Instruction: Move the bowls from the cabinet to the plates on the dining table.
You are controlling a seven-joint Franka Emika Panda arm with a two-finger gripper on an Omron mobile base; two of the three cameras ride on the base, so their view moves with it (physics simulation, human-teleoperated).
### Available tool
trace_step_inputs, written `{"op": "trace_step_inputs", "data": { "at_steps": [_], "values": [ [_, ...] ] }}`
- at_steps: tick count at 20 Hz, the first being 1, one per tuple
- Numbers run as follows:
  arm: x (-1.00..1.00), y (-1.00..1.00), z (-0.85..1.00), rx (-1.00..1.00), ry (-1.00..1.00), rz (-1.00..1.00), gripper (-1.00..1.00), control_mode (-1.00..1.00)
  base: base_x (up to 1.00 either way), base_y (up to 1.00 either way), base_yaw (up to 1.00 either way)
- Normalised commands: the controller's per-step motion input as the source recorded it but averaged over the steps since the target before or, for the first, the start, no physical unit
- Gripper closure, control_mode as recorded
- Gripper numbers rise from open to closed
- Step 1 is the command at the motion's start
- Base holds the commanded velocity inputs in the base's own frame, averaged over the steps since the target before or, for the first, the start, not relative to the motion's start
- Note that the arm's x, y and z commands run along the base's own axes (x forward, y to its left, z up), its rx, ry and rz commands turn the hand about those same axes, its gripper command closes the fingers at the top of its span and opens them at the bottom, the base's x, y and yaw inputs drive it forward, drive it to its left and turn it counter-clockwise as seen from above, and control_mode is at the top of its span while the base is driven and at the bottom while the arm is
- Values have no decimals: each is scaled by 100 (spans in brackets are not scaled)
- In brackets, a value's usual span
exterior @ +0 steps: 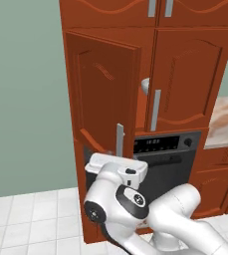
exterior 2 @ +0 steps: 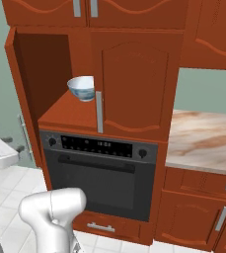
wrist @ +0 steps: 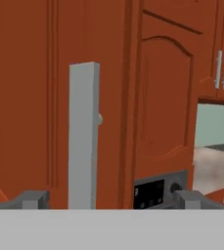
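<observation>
cabinet (exterior 2: 134, 84): reddish wood, satin | handle (wrist: 83, 136): matt metal | bowl (exterior 2: 82, 88): glossy

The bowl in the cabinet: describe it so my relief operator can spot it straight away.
Find the tall reddish-brown cabinet above the black built-in oven. Its left door is swung open, and on the wooden shelf behind it, close to the shut right door's silver bar handle, sits the bowl. It is round and deep, white with a blue pattern.

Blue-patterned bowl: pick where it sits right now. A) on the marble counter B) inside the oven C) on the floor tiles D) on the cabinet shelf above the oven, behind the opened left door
D: in the right base view the bowl rests on the cabinet's shelf above the oven.
</observation>
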Motion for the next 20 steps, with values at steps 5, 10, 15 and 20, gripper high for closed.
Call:
{"op": "trace_step_inputs", "data": {
  "at_steps": [5, 10, 15, 20],
  "values": [
    [-66, -9, 33, 0, 2, -3, -100, -100, 0, 0, 0],
    [-55, -41, 18, -1, 16, -1, -100, -100, 0, 0, 0],
    [-42, -49, 0, -6, 22, 0, -100, -100, 0, 0, 0],
    [-39, -45, -3, -6, 23, 5, -100, -100, 0, 0, 0]
  ]
}}
